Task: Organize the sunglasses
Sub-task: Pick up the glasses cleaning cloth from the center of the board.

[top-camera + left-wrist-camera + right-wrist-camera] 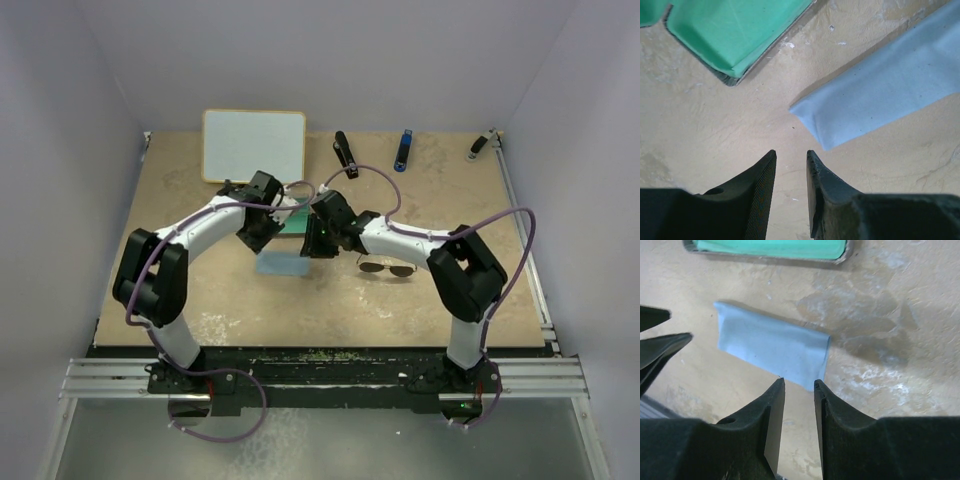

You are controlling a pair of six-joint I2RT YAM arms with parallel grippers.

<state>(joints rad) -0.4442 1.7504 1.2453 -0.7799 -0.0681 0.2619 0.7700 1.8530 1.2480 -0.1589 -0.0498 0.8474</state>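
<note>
The sunglasses (387, 266), a thin wire aviator pair with dark lenses, lie on the table under my right forearm; neither wrist view shows them. A folded light-blue cloth (282, 264) lies between the grippers and shows in the left wrist view (885, 85) and the right wrist view (772, 345). An open case with a green lining (297, 222) sits just behind it (735, 30) (770, 247). My left gripper (791, 152) is slightly open and empty above bare table, beside the cloth's corner. My right gripper (799, 382) is slightly open and empty at the cloth's near edge.
A whiteboard (254, 145) lies at the back left. A black marker (344, 153), a blue pen-like object (403, 150) and a small black and white object (480, 147) lie along the back. The left gripper's fingers (660, 345) show at the right wrist view's left edge.
</note>
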